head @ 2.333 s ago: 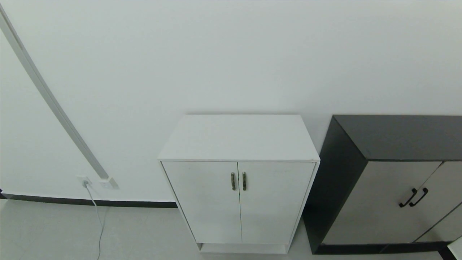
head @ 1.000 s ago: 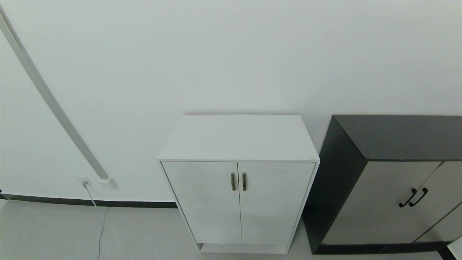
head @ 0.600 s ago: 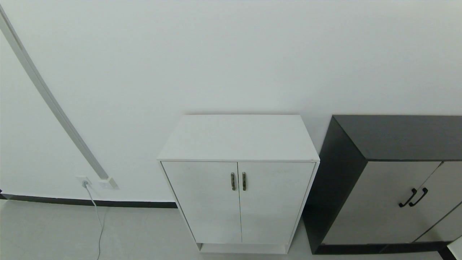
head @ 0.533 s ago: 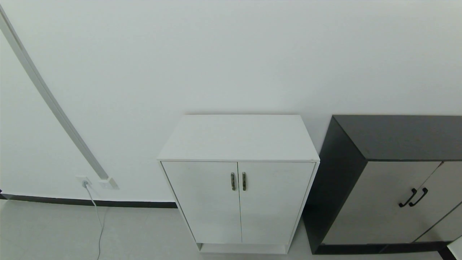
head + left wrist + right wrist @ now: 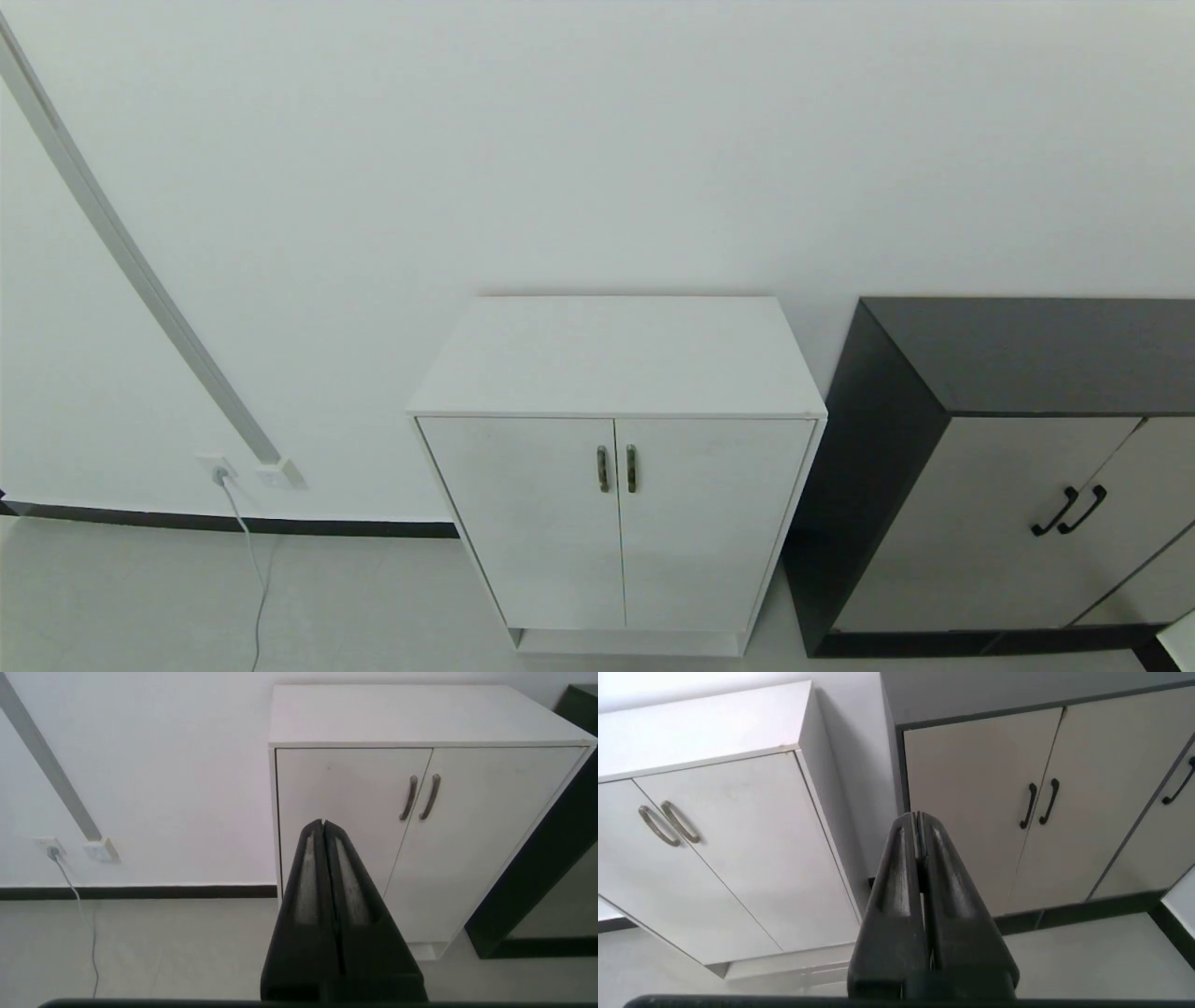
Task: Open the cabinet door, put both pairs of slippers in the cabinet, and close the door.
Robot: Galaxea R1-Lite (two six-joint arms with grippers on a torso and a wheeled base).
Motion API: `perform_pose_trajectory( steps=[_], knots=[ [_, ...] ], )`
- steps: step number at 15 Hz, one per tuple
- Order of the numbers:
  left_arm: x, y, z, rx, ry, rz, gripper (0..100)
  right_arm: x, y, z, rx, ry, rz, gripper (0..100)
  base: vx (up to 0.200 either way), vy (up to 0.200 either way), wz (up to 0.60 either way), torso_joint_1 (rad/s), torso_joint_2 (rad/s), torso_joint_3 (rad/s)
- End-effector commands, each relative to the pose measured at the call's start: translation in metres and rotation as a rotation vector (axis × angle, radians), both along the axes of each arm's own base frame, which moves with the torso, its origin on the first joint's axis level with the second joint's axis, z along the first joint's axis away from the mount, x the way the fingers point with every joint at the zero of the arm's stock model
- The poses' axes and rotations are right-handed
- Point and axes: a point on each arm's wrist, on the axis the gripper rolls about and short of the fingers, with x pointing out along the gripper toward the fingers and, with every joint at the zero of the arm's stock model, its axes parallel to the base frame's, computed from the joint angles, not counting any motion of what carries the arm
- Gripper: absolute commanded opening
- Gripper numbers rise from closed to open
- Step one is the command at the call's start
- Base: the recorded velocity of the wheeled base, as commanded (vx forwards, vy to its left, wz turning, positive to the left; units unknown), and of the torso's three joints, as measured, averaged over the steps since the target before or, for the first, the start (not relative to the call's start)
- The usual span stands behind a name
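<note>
A white two-door cabinet (image 5: pixel 616 523) stands against the wall, both doors closed, with two metal handles (image 5: pixel 617 469) side by side at the centre seam. In the left wrist view the cabinet (image 5: pixel 374 812) lies ahead of my left gripper (image 5: pixel 323 826), which is shut with nothing in it and well short of the handles (image 5: pixel 420 797). My right gripper (image 5: pixel 918 819) is shut and holds nothing; the white cabinet (image 5: pixel 719 859) and its handles (image 5: pixel 669 823) lie off to one side of it.
A black cabinet (image 5: pixel 1008 485) with grey doors and black handles (image 5: pixel 1070 511) stands right beside the white one. A wall socket (image 5: pixel 217 467) with a cable (image 5: pixel 257 588) trailing onto the grey floor is at the left. A grey conduit (image 5: pixel 121 243) runs diagonally up the wall.
</note>
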Motion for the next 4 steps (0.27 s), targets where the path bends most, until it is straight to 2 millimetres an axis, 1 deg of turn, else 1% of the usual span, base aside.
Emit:
perform_pose_trajectory(
  steps=[1, 4],
  knots=[
    [0.0001, 0.0000, 0.0001, 0.000, 0.001, 0.000, 0, 0.0002, 0.0000, 0.0001, 0.000, 0.002, 0.000, 0, 0.000, 0.000, 0.00, 0.000, 0.00, 0.000],
    [0.0001, 0.0000, 0.0001, 0.000, 0.001, 0.000, 0, 0.0002, 0.0000, 0.0001, 0.002, 0.002, -0.001, 0, 0.000, 0.000, 0.00, 0.000, 0.00, 0.000]
  ],
)
